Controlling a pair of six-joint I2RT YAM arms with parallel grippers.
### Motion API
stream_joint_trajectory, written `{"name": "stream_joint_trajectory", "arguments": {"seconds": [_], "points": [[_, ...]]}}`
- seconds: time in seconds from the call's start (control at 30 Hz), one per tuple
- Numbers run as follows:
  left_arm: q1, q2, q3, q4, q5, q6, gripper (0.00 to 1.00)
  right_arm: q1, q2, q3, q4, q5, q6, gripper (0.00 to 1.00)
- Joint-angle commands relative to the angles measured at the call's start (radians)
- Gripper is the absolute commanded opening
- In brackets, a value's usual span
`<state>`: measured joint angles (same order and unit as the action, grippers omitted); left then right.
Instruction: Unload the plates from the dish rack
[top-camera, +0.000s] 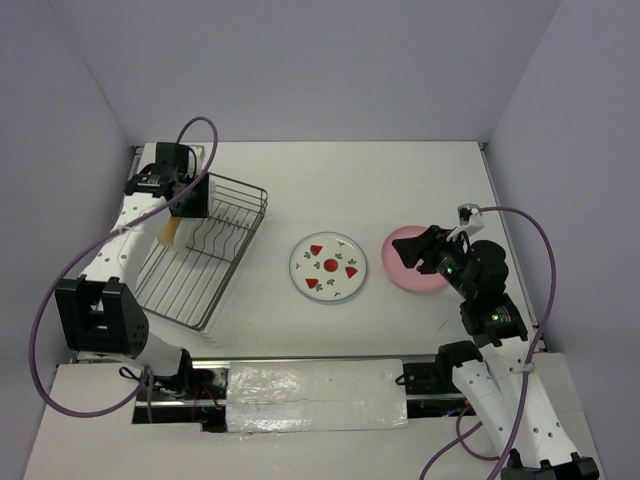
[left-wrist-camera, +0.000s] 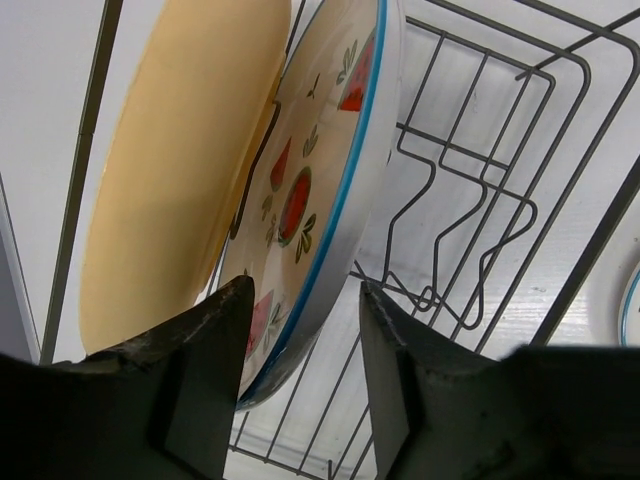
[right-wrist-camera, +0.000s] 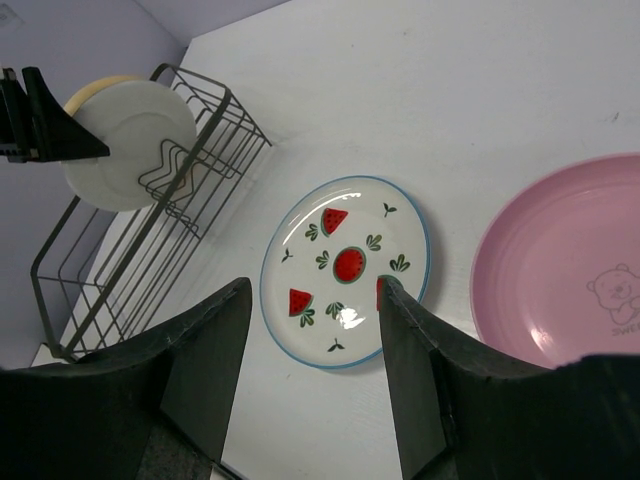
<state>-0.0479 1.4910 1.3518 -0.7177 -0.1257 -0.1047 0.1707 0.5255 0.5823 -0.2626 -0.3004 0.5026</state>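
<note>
The dark wire dish rack (top-camera: 195, 265) stands at the left. Two plates stand upright at its far end: a tan-yellow plate (left-wrist-camera: 165, 180) and, next to it, a white plate with red fruit marks (left-wrist-camera: 325, 170). My left gripper (left-wrist-camera: 305, 365) is open, with one jaw on each side of the fruit plate's rim and a gap on the right side. Another fruit plate (top-camera: 328, 267) lies flat on the table in the middle. A pink plate (top-camera: 420, 270) lies flat to its right. My right gripper (top-camera: 408, 250) is open and empty, hovering over the pink plate's left edge.
The rack's near slots (left-wrist-camera: 470, 230) hold no plates. The right wrist view shows the rack (right-wrist-camera: 150, 240) with its upright plates (right-wrist-camera: 130, 150) at upper left and the left gripper (right-wrist-camera: 40, 125) beside them. Walls enclose the table on three sides.
</note>
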Motion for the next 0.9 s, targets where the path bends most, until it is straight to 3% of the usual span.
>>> {"name": "stream_joint_trajectory", "arguments": {"seconds": [0.0,0.07,0.23,0.27,0.53,0.63,0.87], "points": [[0.003,0.034,0.001,0.031,-0.002,0.005,0.56,0.006,-0.005,0.021,0.022,-0.014,-0.019,0.61],[0.003,0.038,0.003,0.031,-0.002,0.007,0.48,0.006,-0.004,0.021,0.022,-0.017,-0.019,0.61],[0.003,0.044,0.035,0.009,-0.029,0.007,0.42,0.006,0.008,0.022,0.023,-0.038,-0.024,0.61],[0.002,0.048,0.043,-0.002,-0.032,0.007,0.34,0.006,0.008,0.024,0.022,-0.045,-0.027,0.61],[0.002,0.048,0.144,-0.069,-0.005,0.028,0.05,0.006,0.014,0.011,0.034,-0.043,-0.027,0.61],[0.002,0.063,0.188,-0.101,0.004,0.031,0.00,0.006,0.025,0.004,0.046,-0.046,-0.021,0.61],[0.005,0.067,0.196,-0.083,0.038,0.037,0.00,0.006,0.059,0.002,0.060,-0.046,-0.015,0.61]]}}
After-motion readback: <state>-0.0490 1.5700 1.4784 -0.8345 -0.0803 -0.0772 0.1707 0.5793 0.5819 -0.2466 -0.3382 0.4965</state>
